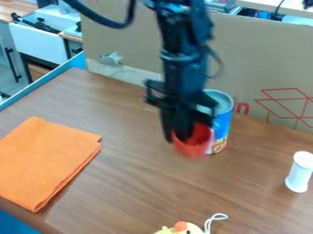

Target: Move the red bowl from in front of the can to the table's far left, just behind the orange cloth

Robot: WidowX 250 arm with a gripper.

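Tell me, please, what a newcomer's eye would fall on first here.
Probably the folded bright orange cloth, spread wide over the left of the brown table. Next might come the red cup at the black gripper near the middle, with a blue can just behind it.

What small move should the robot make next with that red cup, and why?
Probably ease the cup slightly toward the camera before any lowering. It appears to be at the gripper, and it overlaps the blue can in this view. I can't tell if they touch, so more space might avoid a knock.
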